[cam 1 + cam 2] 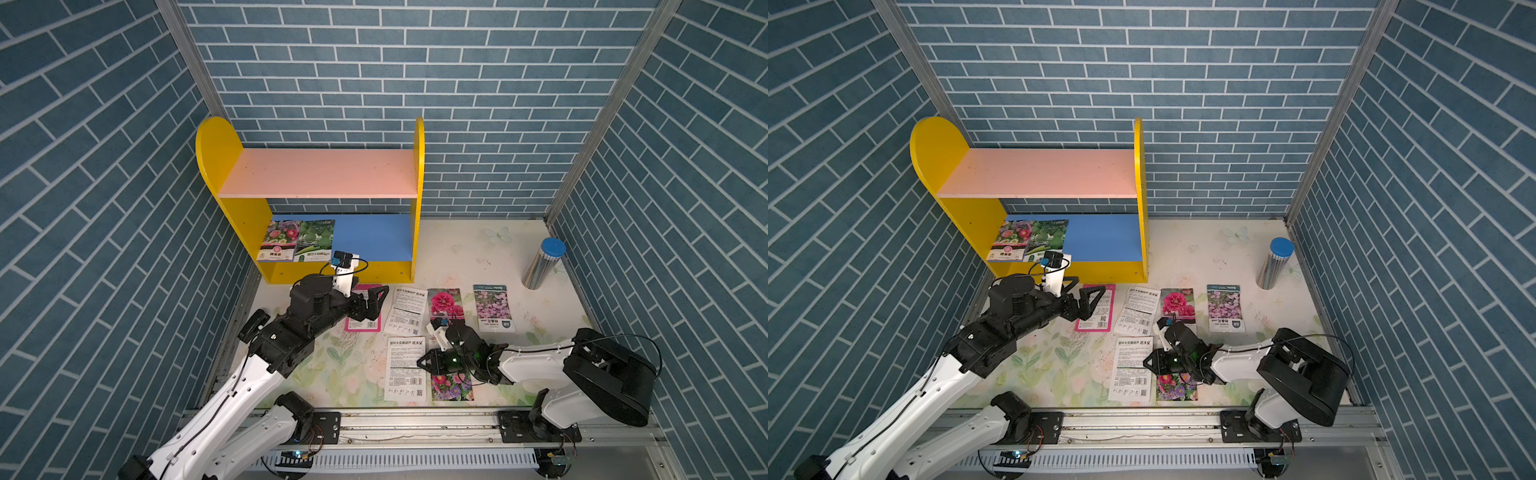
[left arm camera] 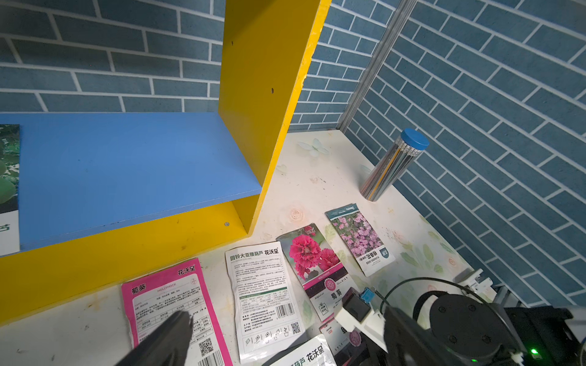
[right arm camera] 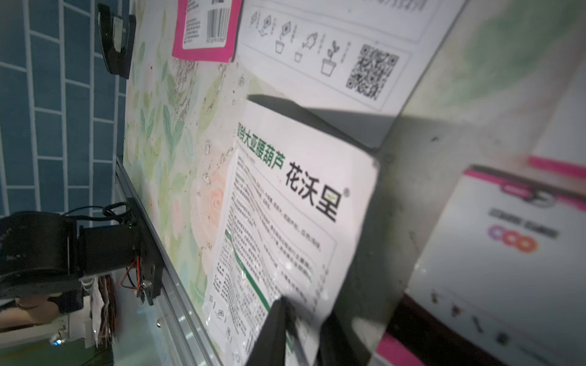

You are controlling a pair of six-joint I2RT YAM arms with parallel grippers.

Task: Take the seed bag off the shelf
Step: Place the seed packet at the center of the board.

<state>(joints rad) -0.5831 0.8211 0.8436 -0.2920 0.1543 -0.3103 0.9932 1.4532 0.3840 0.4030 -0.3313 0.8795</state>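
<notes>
Shelf: 2 glossy seed bags (flat, rectangular).

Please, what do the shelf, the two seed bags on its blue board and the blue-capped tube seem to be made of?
Shelf: probably painted wood board, matte; screw heads show. Flower seed bag and gourd seed bag: glossy printed film or coated paper, I cannot tell which. Tube: apparently clear plastic with pencil-like sticks inside; its cap looks like matte blue plastic.
</notes>
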